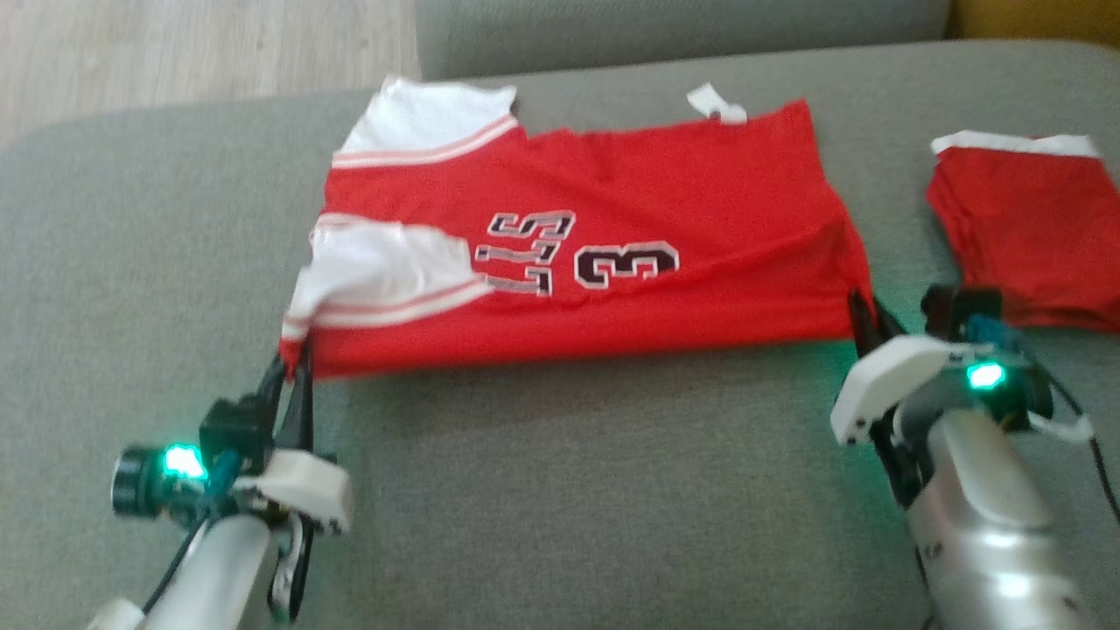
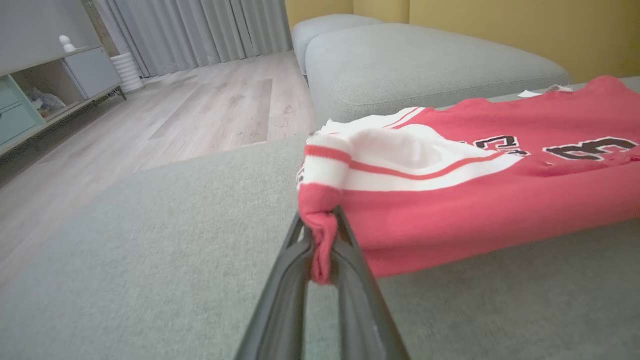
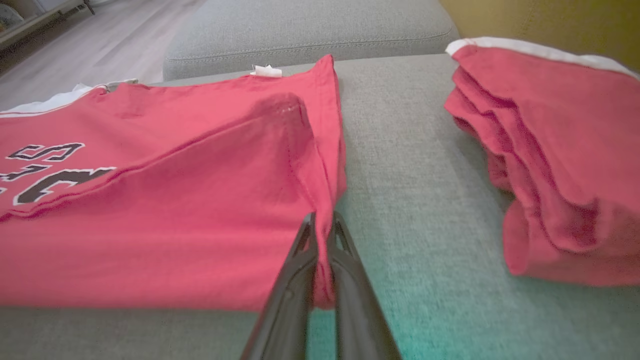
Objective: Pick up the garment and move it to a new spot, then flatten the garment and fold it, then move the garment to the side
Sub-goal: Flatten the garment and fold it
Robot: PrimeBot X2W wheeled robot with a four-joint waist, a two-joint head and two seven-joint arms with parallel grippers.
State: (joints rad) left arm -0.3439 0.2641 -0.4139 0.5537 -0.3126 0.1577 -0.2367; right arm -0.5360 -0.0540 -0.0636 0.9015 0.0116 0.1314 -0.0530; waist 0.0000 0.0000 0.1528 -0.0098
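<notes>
- Progress, judged from how things lie: the jersey (image 1: 595,254) is spread number-side up on the grey cushion (image 1: 560,490), middle of the head view. Pick-up and relocation look done, flattening mostly done.
- Not fully flat: the white sleeves at the frame's left are rumpled, and the lower one is folded over onto the chest.
- First fold looks made. The near folded edge sits raised off the cushion with a shadow under it.
- Left to do: straighten that edge, finish the folding, shift the jersey aside.
- A folded red pile (image 1: 1032,227) sits at the right edge of the frame, apart from the jersey. Probably the "side" spot, but that's a guess.
- Left gripper (image 1: 293,354), lower left: fingers pressed together on the jersey's near-left corner. The left wrist view shows cloth bunched between them.
- Right gripper (image 1: 862,311), lower right: pinching the near-right corner. The right wrist view shows a thin seam of cloth between the fingers.
- Both forearms come in low from the bottom of the frame, fingers pointing up-frame. They are well apart, with the folded edge stretched between them.
</notes>
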